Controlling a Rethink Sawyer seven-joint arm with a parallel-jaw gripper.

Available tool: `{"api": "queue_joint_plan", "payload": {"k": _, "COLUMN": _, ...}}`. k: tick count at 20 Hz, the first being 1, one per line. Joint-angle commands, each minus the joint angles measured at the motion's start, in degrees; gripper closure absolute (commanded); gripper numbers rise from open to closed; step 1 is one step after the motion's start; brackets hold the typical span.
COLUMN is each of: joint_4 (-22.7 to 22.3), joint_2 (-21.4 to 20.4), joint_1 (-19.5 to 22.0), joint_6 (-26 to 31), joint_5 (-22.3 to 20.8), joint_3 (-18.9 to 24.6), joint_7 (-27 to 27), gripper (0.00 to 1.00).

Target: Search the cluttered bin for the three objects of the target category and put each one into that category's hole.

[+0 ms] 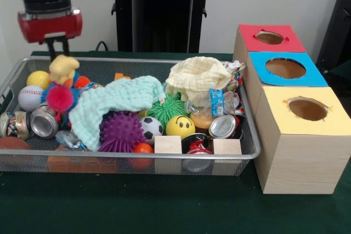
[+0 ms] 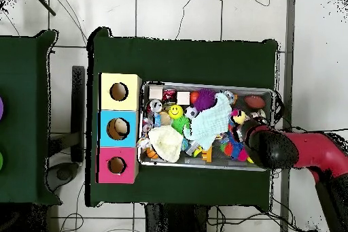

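The claw (image 1: 57, 47) hangs at the bin's (image 1: 249, 135) ten o'clock corner, tips hidden behind a yellow plush toy (image 1: 63, 67), so its opening cannot be told. No can label (image 1: 217, 102) is readable. The bin holds balls, cans, blocks and two cloths; three holed boxes (image 1: 299, 135) stand at three o'clock.

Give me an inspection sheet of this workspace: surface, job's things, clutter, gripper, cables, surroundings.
Surface: green table cloth, bare in front of the bin.
Job's things: wire mesh bin full of objects; sorting box beside it with red, blue and yellow holes.
Clutter: teal cloth, cream cloth, purple spiky ball, smiley ball, crushed can, wooden block.
Gripper: gripper above the bin's end farthest from the box; state unclear.
Cables: black cables on the floor.
Surroundings: tiled floor, second green table.
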State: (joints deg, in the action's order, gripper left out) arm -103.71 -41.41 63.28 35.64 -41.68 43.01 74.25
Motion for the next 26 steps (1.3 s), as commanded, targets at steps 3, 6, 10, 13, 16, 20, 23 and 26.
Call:
{"api": "queue_joint_plan", "payload": {"k": 3, "joint_4": -16.55, "joint_2": -15.94, "joint_1": -8.3, "joint_6": -3.27, "joint_5": 10.81, "joint_3": 0.64, "joint_7": 14.77, "gripper": 1.0}}
{"api": "queue_joint_plan", "payload": {"k": 6, "joint_4": -19.0, "joint_2": -19.61, "joint_1": -11.46, "joint_6": -5.23, "joint_5": 13.18, "joint_3": -2.1, "joint_7": 17.46, "gripper": 1.0}}
{"api": "queue_joint_plan", "payload": {"k": 10, "joint_4": -20.42, "joint_2": -23.09, "joint_1": -16.14, "joint_6": -6.59, "joint_5": 15.31, "joint_3": -5.67, "joint_7": 20.13, "gripper": 1.0}}
{"api": "queue_joint_plan", "payload": {"k": 13, "joint_4": -21.5, "joint_2": -25.7, "joint_1": -18.36, "joint_6": -6.36, "joint_5": 17.63, "joint_3": -7.56, "joint_7": 19.96, "gripper": 1.0}}
{"api": "queue_joint_plan", "payload": {"k": 16, "joint_4": -22.33, "joint_2": -25.85, "joint_1": -20.4, "joint_6": -7.18, "joint_5": 18.75, "joint_3": -9.74, "joint_7": 20.5, "gripper": 1.0}}
{"api": "queue_joint_plan", "payload": {"k": 20, "joint_4": -21.36, "joint_2": -23.3, "joint_1": -21.63, "joint_6": -8.65, "joint_5": 18.4, "joint_3": -11.8, "joint_7": 19.89, "gripper": 1.0}}
{"api": "queue_joint_plan", "payload": {"k": 23, "joint_4": -20.42, "joint_2": -22.15, "joint_1": -22.46, "joint_6": -8.82, "joint_5": 18.1, "joint_3": -13.33, "joint_7": 19.34, "gripper": 1.0}}
{"api": "queue_joint_plan", "payload": {"k": 26, "joint_4": -19.02, "joint_2": -20.17, "joint_1": -22.82, "joint_6": -10.03, "joint_5": 17.9, "joint_3": -13.84, "joint_7": 17.9, "gripper": 1.0}}
